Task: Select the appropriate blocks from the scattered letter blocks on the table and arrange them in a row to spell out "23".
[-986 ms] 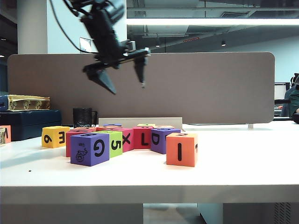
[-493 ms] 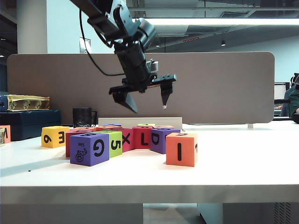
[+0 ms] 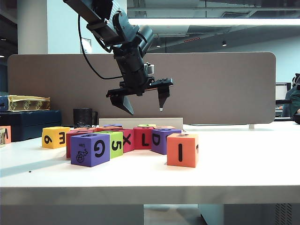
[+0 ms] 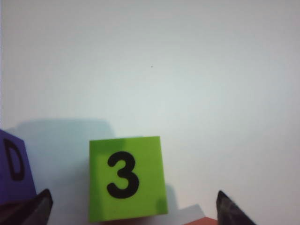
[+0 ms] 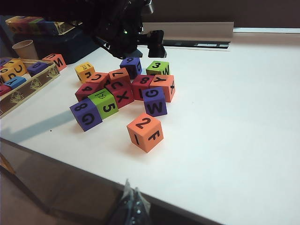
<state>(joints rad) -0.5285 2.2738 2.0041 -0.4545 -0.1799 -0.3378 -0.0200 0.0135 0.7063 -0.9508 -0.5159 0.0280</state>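
Left hand [image 3: 140, 104] above blocks [image 3: 122, 139] on table [image 3: 234, 164]

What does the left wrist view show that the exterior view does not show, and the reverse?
Only the left wrist view shows the "3" on top of the lime green block, with bare table beyond it. Only the exterior view shows the whole left end effector, open above the cluster, and side faces: the orange "I" block, the purple "G" block and the green "5" block. Each shows a different purple "D" block.
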